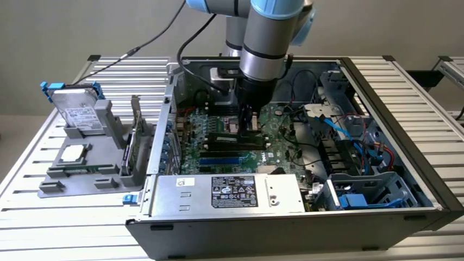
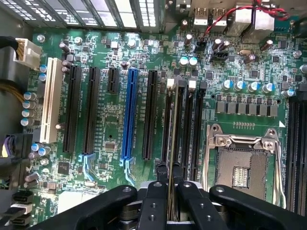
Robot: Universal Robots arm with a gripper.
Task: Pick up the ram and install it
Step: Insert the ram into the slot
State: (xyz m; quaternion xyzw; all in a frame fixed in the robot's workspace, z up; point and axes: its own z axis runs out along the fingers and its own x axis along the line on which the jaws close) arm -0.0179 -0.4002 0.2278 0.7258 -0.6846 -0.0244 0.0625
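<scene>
- The black metal two-fingered claw (image 2: 171,191) is pinched narrow on the ram (image 2: 173,124), a long, thin green circuit-board stick seen edge-on; the stick runs straight out from between the fingers (image 2: 157,191), in line with the row of long black plastic memory slots (image 2: 196,129) right beneath the claw; I cannot tell whether its lower edge has entered a slot.
- In the exterior view the claw (image 1: 250,122) stands nearly upright, low inside the open grey metal computer case (image 1: 406,103), just above the green motherboard (image 2: 103,139).
- To do this step well, I judge the stick should lie parallel to its slot along its whole length, upright and not leaning toward the neighbouring slots; its notch must meet the slot's key, which is hidden here.
- The small white latch tabs (image 2: 192,84) sit at the slot ends farthest from the claw; they probably need to stand open before any pressing; their position is unclear.
- Pressure should go straight down and evenly; the fingers hide how far along the stick the grip sits, so one end may seat first and tilt the board.
- The silver metal processor socket (image 2: 240,165) lies close on one side of the claw and the long blue plastic expansion slot (image 2: 128,115) on the other; a sideways slip could strike either.
</scene>
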